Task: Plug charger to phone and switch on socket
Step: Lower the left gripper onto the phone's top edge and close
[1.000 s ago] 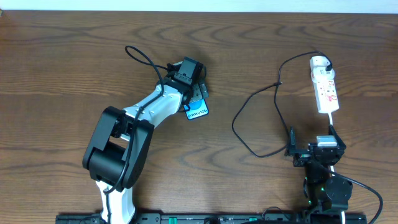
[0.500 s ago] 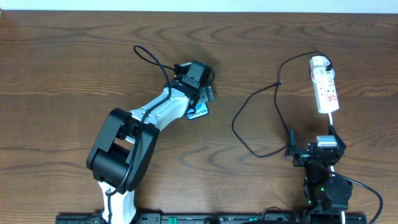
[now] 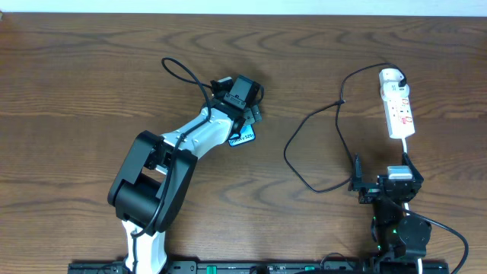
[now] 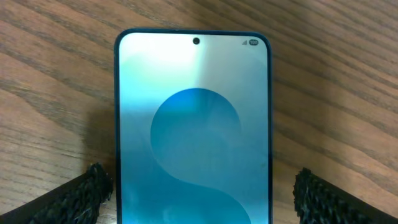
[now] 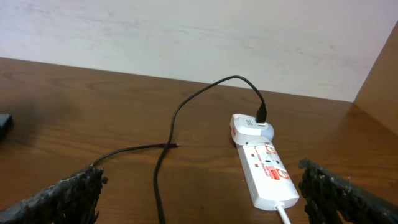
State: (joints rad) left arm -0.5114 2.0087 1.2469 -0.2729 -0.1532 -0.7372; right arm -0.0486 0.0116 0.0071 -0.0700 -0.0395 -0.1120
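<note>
The phone [image 4: 193, 130] lies flat on the wooden table, its blue-cyan screen lit. In the overhead view only its white-banded end [image 3: 241, 138] shows below my left gripper [image 3: 245, 113]. My left gripper [image 4: 199, 193] is open, one finger on each side of the phone with a gap on both sides. The white socket strip [image 3: 397, 103] lies at the far right, also in the right wrist view [image 5: 264, 168]. The charger cable [image 3: 312, 144] runs from its plug [image 5: 262, 114] in the strip and loops across the table. My right gripper [image 5: 202, 193] is open and empty, raised near the table's front.
A pale wall [image 5: 186, 37] rises behind the table's far edge. The white cord [image 3: 405, 148] of the strip runs toward my right arm's base [image 3: 396, 228]. The looped cable lies between the two arms.
My left gripper has shifted slightly right and nearer over the phone, covering more of it. The right arm, cable and socket strip have not moved.
</note>
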